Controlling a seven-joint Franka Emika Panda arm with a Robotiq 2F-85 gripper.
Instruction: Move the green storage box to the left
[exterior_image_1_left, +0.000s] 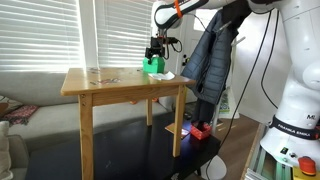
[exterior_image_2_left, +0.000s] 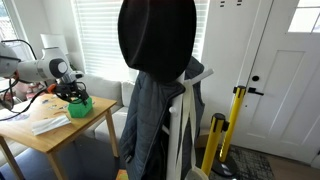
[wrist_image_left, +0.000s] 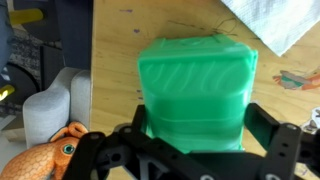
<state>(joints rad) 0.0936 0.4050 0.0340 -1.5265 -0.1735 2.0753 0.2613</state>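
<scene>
gripper (wrist_image_left: 197, 118) hanging over box (wrist_image_left: 195, 75), jaws straddling its two sides, likely for carrying it left; squeezing or not cannot be told | box sitting on table's (exterior_image_1_left: 110, 84) right part, just beside paper (wrist_image_left: 275, 20)

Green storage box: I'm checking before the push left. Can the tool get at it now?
Probably yes: in the wrist view the small bright green plastic box sits between the fingers of the tool, nothing blocking; the flat white item lies aside.
</scene>
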